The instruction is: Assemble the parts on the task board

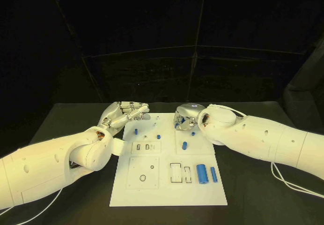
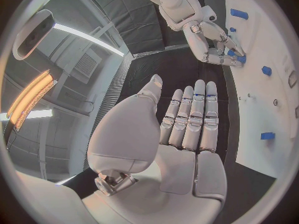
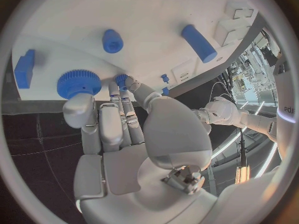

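Observation:
The white task board [image 1: 169, 192] lies in the middle of the table. My right hand [image 1: 186, 119] reaches down onto its far right part. There my thumb and a fingertip pinch a small blue toothed part [image 3: 120, 78] against the board, beside a larger blue gear [image 3: 77, 83] that another fingertip touches. My left hand [image 1: 125, 115] hovers at the board's far left corner with its fingers [image 2: 198, 114] stretched out straight and nothing in it. A thick blue cylinder [image 1: 202, 173] and a thin blue pin [image 1: 213, 174] lie at the near right of the board.
Small blue pegs [image 1: 136, 131] [image 1: 158, 137] stand on the board's far left half, and another blue piece [image 1: 185, 146] lies mid-board. A blue block [image 3: 25, 67] sits near the gear. Rectangular slots [image 1: 175, 172] and an oval hole [image 1: 142, 178] are in the near half. Black table surrounds the board.

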{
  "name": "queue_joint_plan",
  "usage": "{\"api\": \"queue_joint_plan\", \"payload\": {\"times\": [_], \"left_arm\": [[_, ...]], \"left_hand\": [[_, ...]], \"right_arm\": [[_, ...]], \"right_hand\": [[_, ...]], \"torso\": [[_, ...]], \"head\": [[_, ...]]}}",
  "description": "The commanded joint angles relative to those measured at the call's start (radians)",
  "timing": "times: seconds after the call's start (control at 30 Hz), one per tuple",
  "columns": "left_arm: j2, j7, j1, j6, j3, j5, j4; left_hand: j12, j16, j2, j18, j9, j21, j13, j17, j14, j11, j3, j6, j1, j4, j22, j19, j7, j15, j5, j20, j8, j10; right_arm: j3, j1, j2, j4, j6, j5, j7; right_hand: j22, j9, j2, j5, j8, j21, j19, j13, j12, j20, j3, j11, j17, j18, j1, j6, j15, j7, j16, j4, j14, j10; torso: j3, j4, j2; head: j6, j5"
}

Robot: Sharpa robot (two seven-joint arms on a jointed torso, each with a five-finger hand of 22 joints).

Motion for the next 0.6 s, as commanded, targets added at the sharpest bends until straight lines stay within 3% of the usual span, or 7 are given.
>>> {"api": "queue_joint_plan", "payload": {"times": [0.03, 0.13, 0.27, 0.37, 0.5, 0.6], "left_arm": [[-0.002, 0.003, 0.002, 0.013, 0.001, -0.005, 0.004], [-0.004, 0.004, 0.002, 0.012, 0.001, -0.005, 0.004], [-0.006, 0.005, 0.003, 0.012, 0.001, -0.003, 0.003], [-0.006, 0.005, 0.003, 0.013, 0.001, 0.008, 0.0], [-0.005, 0.006, 0.003, 0.013, 0.001, 0.017, -0.003], [-0.004, 0.007, 0.004, 0.014, 0.001, 0.021, -0.006]], "left_hand": [[-0.003, -0.007, 0.001, 0.006, -0.001, 0.0, -0.001, 0.002, 0.005, 0.001, -0.001, 0.007, -0.009, -0.006, -0.002, 0.007, 0.0, 0.0, -0.002, 0.002, -0.007, 0.008], [-0.004, -0.007, 0.002, 0.006, -0.001, 0.0, -0.001, 0.002, 0.005, 0.001, -0.001, 0.007, -0.009, -0.007, -0.002, 0.007, 0.0, 0.0, -0.002, 0.002, -0.007, 0.008], [-0.006, -0.009, 0.004, 0.005, -0.002, -0.001, -0.001, 0.002, 0.005, 0.001, 0.0, 0.007, -0.009, -0.008, -0.002, 0.007, 0.0, 0.0, -0.002, 0.002, -0.009, 0.008], [-0.006, -0.009, 0.005, 0.005, -0.002, -0.002, -0.001, 0.002, 0.005, 0.001, 0.0, 0.006, -0.009, -0.008, -0.003, 0.007, 0.0, 0.0, -0.002, 0.002, -0.009, 0.008], [-0.008, -0.012, 0.007, 0.005, -0.002, -0.003, -0.001, 0.002, 0.005, 0.002, 0.002, 0.006, -0.008, -0.011, -0.004, 0.007, 0.0, 0.0, -0.002, 0.002, -0.011, 0.008], [-0.01, -0.013, 0.008, 0.005, -0.002, -0.004, -0.001, 0.002, 0.005, 0.002, 0.003, 0.007, -0.006, -0.014, -0.005, 0.008, 0.0, 0.0, -0.002, 0.002, -0.012, 0.008]], "right_arm": [[0.0, 0.001, -0.004, 0.011, -0.133, 0.011, 0.021], [0.0, 0.001, -0.005, 0.017, -0.192, 0.027, 0.036], [0.001, 0.002, 0.01, 0.007, -0.249, 0.039, 0.046], [0.001, 0.003, 0.03, -0.013, -0.266, 0.046, 0.051], [0.001, 0.004, 0.062, -0.046, -0.274, 0.051, 0.058], [0.001, 0.005, 0.095, -0.082, -0.272, 0.054, 0.065]], "right_hand": [[0.005, 0.001, 0.0, -0.003, 0.0, 0.008, 0.007, 0.002, 0.004, 0.0, 0.012, 0.001, -0.001, -0.008, 0.016, 0.008, -0.006, 0.001, 0.006, -0.001, 0.027, 0.011], [0.007, 0.0, -0.004, 0.0, -0.002, 0.01, 0.007, 0.002, 0.002, 0.0, 0.017, 0.001, -0.002, -0.008, 0.017, 0.008, -0.006, 0.001, 0.007, -0.003, 0.027, 0.011], [0.011, -0.003, -0.013, 0.004, -0.008, 0.014, 0.005, 0.0, -0.006, 0.001, 0.032, 0.005, 0.0, -0.009, 0.016, 0.002, -0.003, 0.006, 0.01, -0.004, 0.027, 0.005], [0.013, -0.004, -0.017, 0.003, -0.01, 0.016, 0.005, 0.0, -0.008, 0.002, 0.037, 0.006, 0.0, -0.009, 0.016, -0.001, -0.002, 0.007, 0.011, -0.004, 0.027, 0.003], [0.013, -0.004, -0.018, 0.003, -0.011, 0.017, 0.005, 0.0, -0.01, 0.003, 0.041, 0.007, 0.001, -0.009, 0.015, -0.002, -0.002, 0.008, 0.012, -0.004, 0.027, 0.001], [0.016, -0.005, -0.021, 0.004, -0.012, 0.019, 0.004, -0.001, -0.012, 0.004, 0.046, 0.008, 0.001, -0.009, 0.015, -0.005, 0.0, 0.009, 0.013, -0.004, 0.027, -0.001]], "torso": [[0.0007, -0.0007, -0.001], [-0.0011, 0.0002, -0.001], [0.0001, 0.0006, 0.0], [0.0015, -0.0001, 0.002], [-0.0001, 0.0025, 0.003], [0.0011, 0.0018, 0.004]], "head": [[0.001, 0.002], [0.006, 0.004], [0.015, 0.01], [0.02, 0.016], [0.023, 0.012], [0.025, 0.013]]}}
